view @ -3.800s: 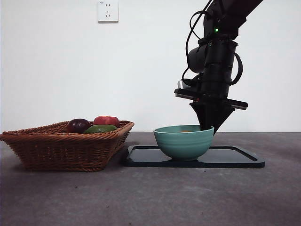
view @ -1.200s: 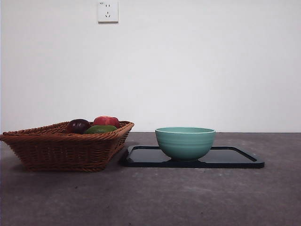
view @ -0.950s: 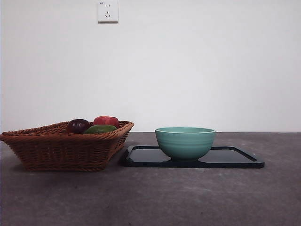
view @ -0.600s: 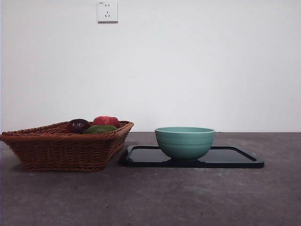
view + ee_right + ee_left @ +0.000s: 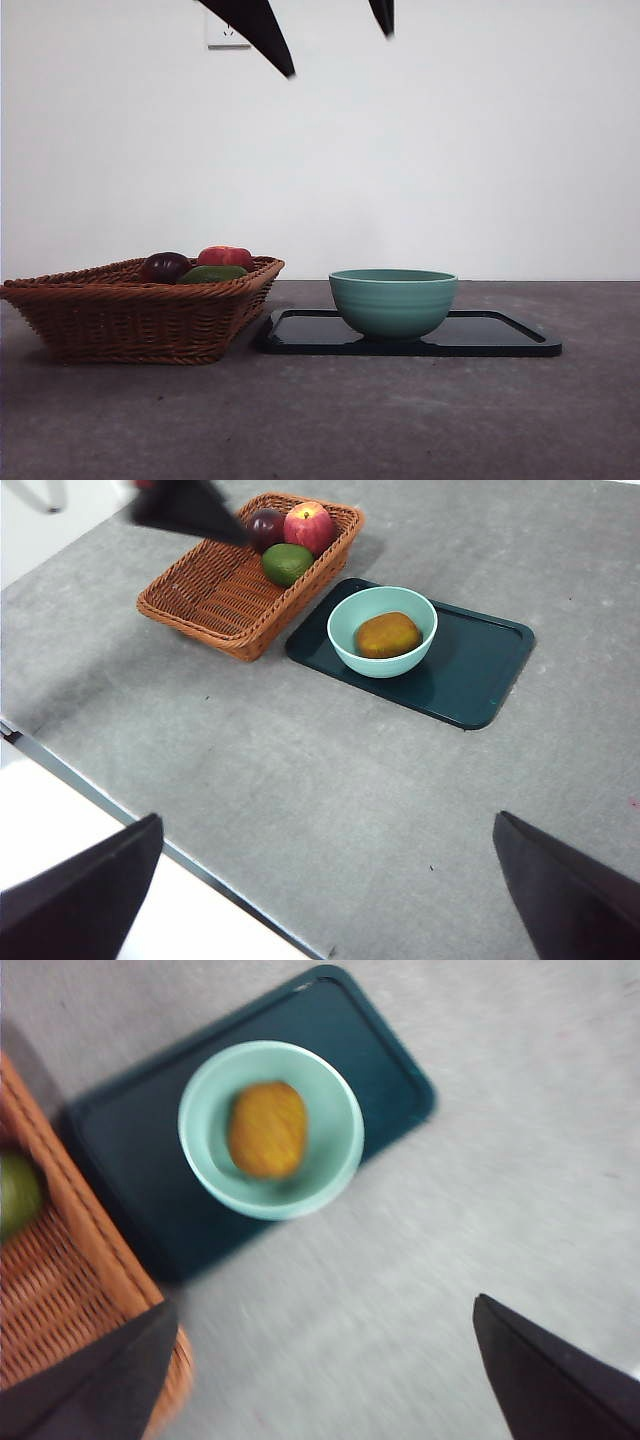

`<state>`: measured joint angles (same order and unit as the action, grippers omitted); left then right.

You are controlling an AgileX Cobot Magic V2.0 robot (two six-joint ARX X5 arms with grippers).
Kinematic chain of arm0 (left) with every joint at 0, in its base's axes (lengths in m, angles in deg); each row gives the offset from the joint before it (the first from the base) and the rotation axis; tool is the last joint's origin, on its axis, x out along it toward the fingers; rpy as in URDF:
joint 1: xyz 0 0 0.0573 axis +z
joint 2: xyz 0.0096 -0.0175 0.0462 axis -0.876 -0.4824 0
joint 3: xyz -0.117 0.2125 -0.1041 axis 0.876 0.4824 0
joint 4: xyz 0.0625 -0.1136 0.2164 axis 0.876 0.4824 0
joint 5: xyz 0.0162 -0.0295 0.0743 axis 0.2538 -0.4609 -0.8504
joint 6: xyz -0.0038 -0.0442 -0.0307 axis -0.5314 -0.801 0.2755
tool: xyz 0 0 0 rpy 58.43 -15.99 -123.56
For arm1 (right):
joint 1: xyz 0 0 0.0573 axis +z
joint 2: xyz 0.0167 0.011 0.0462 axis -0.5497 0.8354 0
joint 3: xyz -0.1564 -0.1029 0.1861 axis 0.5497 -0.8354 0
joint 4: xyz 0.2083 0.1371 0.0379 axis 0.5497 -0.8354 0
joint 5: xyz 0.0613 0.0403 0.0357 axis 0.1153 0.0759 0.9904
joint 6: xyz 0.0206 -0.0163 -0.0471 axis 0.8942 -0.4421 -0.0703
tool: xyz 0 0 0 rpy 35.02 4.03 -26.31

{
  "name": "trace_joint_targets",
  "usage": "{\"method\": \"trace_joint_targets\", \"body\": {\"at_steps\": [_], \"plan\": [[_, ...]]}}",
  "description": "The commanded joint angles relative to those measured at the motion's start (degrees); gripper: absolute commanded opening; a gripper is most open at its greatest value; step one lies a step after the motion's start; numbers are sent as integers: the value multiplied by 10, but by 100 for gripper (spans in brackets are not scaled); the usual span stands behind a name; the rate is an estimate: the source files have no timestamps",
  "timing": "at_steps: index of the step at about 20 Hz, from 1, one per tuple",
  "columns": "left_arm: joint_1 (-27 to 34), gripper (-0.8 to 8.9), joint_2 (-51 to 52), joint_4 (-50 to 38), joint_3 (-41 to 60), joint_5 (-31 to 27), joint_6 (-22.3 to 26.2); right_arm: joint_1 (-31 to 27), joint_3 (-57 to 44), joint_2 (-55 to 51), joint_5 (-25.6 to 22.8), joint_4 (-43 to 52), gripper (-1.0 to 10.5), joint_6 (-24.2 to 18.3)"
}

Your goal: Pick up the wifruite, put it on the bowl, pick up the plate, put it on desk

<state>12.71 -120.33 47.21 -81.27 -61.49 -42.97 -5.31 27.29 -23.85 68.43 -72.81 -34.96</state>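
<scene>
Left pincer (image 5: 335, 40) high above basket (image 5: 140, 315), bowl (image 5: 393, 302).

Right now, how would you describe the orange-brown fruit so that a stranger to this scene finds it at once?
Find the dark tray on the grey desk, beside the wicker basket. On the tray stands a mint-teal bowl, and the wifruite lies alone inside it. Its dull orange-brown skin sets it apart from the red, green and dark purple fruits, which are all in the basket.

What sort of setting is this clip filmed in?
Probably a lab or test bench staged for tabletop trials: a bare grey desk against a plain white wall with one socket, holding only a wicker basket of fruit, a bowl and a dark tray.
</scene>
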Motion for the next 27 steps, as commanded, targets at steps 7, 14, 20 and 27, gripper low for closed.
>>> {"method": "trace_joint_targets", "body": {"at_steps": [7, 14, 20, 27], "plan": [[24, 465, -211, 5, -202, 1, 119, 2, 5, 0, 0, 5, 552, 2], [28, 465, -310, -9, -207, 0, 204, 2, 5, 0, 0, 5, 552, 2], [34, 464, -336, -59, -207, 0, 207, 2, 5, 0, 0, 5, 552, 2], [44, 464, -350, -68, -207, 1, 207, 2, 5, 0, -1, 5, 552, 3]]}}
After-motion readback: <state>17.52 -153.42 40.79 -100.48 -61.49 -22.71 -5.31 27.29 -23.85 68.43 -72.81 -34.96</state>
